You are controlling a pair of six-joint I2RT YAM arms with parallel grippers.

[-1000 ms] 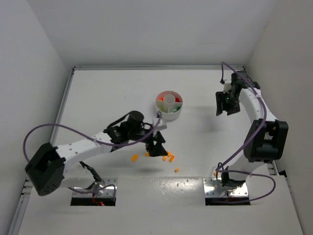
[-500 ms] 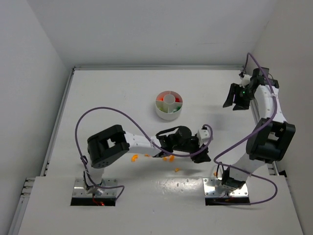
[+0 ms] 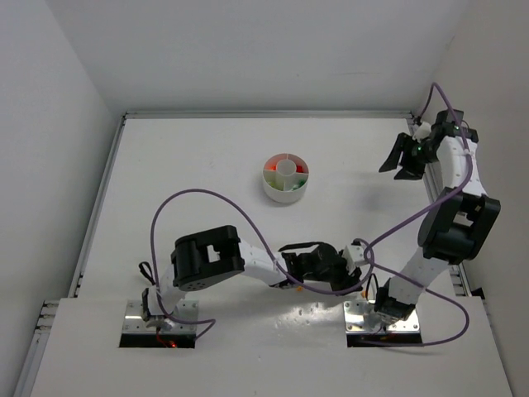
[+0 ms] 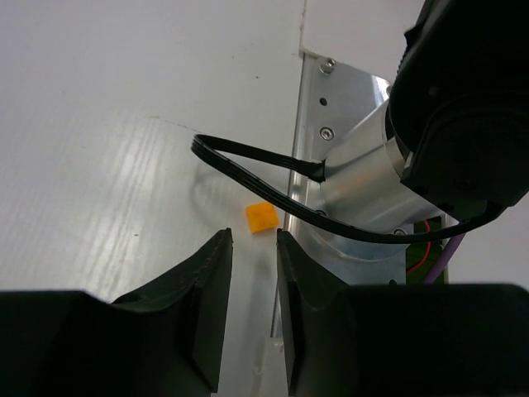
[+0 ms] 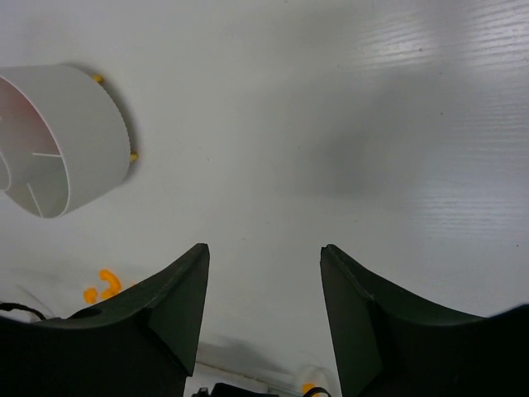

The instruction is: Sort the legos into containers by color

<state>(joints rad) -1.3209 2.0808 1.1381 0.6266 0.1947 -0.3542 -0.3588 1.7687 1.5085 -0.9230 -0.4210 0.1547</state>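
The white round dish (image 3: 285,188) stands at mid-table, with red bricks in its back wedges and green in its front ones. My left arm reaches across the front; the left gripper (image 3: 361,266) is low beside the right arm's base. In the left wrist view the left gripper (image 4: 254,234) has a narrow gap and holds nothing. One orange lego (image 4: 261,217) lies just ahead of its tips, against the metal base plate (image 4: 331,149). My right gripper (image 3: 402,164) is partly open and empty, raised at the far right. It also shows in the right wrist view (image 5: 263,248).
A black cable (image 4: 248,155) loops over the table just beyond the orange lego. The right wrist view shows the dish (image 5: 74,132) at left with tiny orange bits by its wall, and orange legos (image 5: 103,285) near the front. A purple cable (image 3: 198,198) arcs over the left arm.
My left arm swung right along the front, from the orange pile to the right arm's base. My right gripper moved farther right and back, toward the wall.
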